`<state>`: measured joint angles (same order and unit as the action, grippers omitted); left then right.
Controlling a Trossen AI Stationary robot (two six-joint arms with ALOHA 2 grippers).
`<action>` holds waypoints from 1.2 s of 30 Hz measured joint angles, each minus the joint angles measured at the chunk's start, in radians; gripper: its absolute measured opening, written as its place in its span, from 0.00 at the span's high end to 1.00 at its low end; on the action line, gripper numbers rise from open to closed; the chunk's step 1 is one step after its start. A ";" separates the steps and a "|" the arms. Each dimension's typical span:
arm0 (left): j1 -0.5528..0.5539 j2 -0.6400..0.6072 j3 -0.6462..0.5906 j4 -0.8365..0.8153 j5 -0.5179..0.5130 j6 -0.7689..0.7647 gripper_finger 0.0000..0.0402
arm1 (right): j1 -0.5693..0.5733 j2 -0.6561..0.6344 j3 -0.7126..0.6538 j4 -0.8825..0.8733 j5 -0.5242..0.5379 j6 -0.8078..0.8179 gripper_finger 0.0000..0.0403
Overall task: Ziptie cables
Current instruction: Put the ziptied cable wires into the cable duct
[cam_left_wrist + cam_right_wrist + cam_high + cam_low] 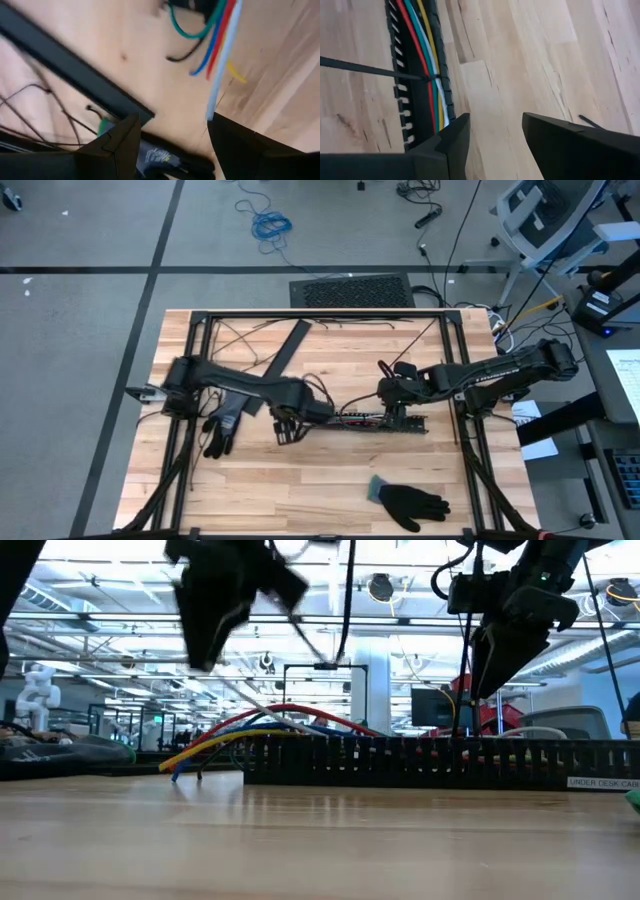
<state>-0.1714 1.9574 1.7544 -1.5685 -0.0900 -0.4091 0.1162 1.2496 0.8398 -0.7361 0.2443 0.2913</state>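
Seen from overhead, your two arms meet over the middle of the wooden tabletop [300, 480], the left tool [288, 428] and the right tool [392, 412] standing at opposite ends of a black slotted strip [385, 421]. From that height the cables [350, 416] show only as a thin streak of colour along the strip.

The low view gives you what the overhead one cannot: the cables [255, 730] arch up out of the strip [440, 762] in red, blue and yellow and spill past its end onto the wood, while both tools hang clear above the strip, touching nothing.

Your right wrist camera looks down into the strip [402, 100], where red, green, white and yellow cables [432, 90] lie side by side in the channel, and a thin black tie [370, 70] runs across the wood to meet them. The right tool [495, 145] has its fingers apart with only bare wood between them.

Your left wrist camera catches the free ends of the cables [217, 45], fanned loose on the wood in green, blue, red, white and yellow. The left tool [172, 147] is likewise spread apart and empty, its tips near the end of the white cable.

The overhead view shows you the two black gloves, one [225, 425] beneath the left arm, the other [412, 502] near the front edge.
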 joint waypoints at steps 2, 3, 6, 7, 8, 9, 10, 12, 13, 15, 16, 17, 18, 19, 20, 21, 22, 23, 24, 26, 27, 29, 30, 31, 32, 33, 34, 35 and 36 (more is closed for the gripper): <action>0.000 -0.054 0.014 -0.006 -0.055 -0.037 0.44 | 0.000 -0.002 0.000 0.013 0.007 0.000 0.57; -0.001 -0.081 0.018 -0.004 -0.085 -0.052 0.44 | 0.000 -0.002 0.000 0.017 0.017 0.000 0.57; -0.002 -0.155 0.018 -0.003 -0.175 -0.081 0.44 | -0.006 -0.004 0.000 0.023 0.020 0.000 0.57; -0.002 -0.177 0.018 -0.003 -0.206 -0.096 0.44 | -0.008 -0.004 0.000 0.024 0.020 0.002 0.57; -0.001 -0.199 0.018 -0.004 -0.228 -0.118 0.44 | -0.012 -0.004 0.000 0.021 0.020 0.003 0.57; 0.000 -0.221 0.018 -0.002 -0.243 -0.146 0.44 | -0.013 -0.004 0.000 0.020 0.020 0.003 0.57; 0.000 -0.239 0.018 0.019 -0.245 -0.172 0.44 | -0.016 -0.004 0.000 0.022 0.020 0.003 0.57; -0.015 -0.264 0.018 0.158 -0.210 -0.183 0.44 | -0.019 -0.004 0.000 0.021 0.019 0.004 0.57; -0.036 -0.274 0.014 0.244 -0.183 -0.173 0.44 | -0.019 -0.005 0.000 0.021 0.019 0.005 0.57; -0.083 -0.276 -0.002 0.402 -0.139 -0.158 0.44 | -0.019 -0.007 0.000 0.018 0.018 0.011 0.57; -0.108 -0.277 -0.013 0.473 -0.137 -0.158 0.44 | -0.019 -0.007 0.000 0.013 0.018 0.010 0.57; -0.132 -0.276 -0.033 0.529 -0.137 -0.162 0.44 | -0.019 -0.006 0.000 0.004 0.016 0.011 0.57; -0.153 -0.270 -0.060 0.570 -0.141 -0.175 0.44 | -0.019 -0.006 0.000 -0.003 0.016 0.011 0.57; -0.170 -0.263 -0.093 0.602 -0.153 -0.189 0.44 | -0.019 -0.007 0.000 -0.007 0.016 0.015 0.57; -0.186 -0.252 -0.128 0.625 -0.164 -0.202 0.45 | -0.019 -0.007 0.000 -0.011 0.016 0.021 0.57; -0.197 -0.240 -0.162 0.646 -0.167 -0.227 0.47 | -0.019 -0.006 0.000 -0.019 0.016 0.024 0.57; -0.205 -0.228 -0.197 0.667 -0.175 -0.264 0.51 | -0.019 -0.006 0.000 -0.025 0.016 0.025 0.57; -0.211 -0.221 -0.230 0.695 -0.176 -0.302 0.56 | -0.019 -0.007 0.000 -0.028 0.016 0.025 0.57; -0.219 -0.216 -0.262 0.732 -0.179 -0.329 0.62 | -0.019 -0.006 0.000 -0.029 0.016 0.025 0.57; -0.230 -0.203 -0.320 0.810 -0.212 -0.347 0.79 | -0.019 -0.006 0.000 -0.034 0.015 0.025 0.57; -0.232 -0.193 -0.349 0.834 -0.236 -0.373 0.89 | -0.019 -0.006 0.000 -0.032 0.016 0.025 0.57; -0.221 -0.158 -0.405 0.916 -0.250 -0.474 0.96 | -0.019 -0.006 0.000 -0.033 0.015 0.025 0.57; -0.211 -0.137 -0.426 0.972 -0.241 -0.525 0.97 | -0.019 -0.006 0.000 -0.033 0.015 0.026 0.57; -0.205 -0.118 -0.442 1.019 -0.225 -0.566 0.99 | -0.019 -0.006 0.000 -0.035 0.015 0.031 0.57; -0.202 -0.101 -0.451 1.044 -0.206 -0.599 0.99 | -0.019 -0.006 0.000 -0.038 0.016 0.036 0.57; -0.202 -0.077 -0.452 1.049 -0.196 -0.633 0.99 | -0.022 -0.006 0.000 -0.043 0.015 0.037 0.58; -0.207 -0.054 -0.451 1.047 -0.187 -0.670 0.99 | -0.025 -0.006 0.000 -0.046 0.015 0.036 0.59; -0.211 -0.034 -0.452 1.037 -0.177 -0.714 1.00 | -0.026 -0.006 0.000 -0.051 0.016 0.035 0.60; -0.213 -0.016 -0.455 1.030 -0.171 -0.761 1.00 | -0.030 -0.006 0.000 -0.056 0.016 0.030 0.61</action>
<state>-0.3847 1.9412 1.2991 -0.5387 -0.2607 -1.1702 0.0862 1.2434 0.8402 -0.7923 0.2603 0.3215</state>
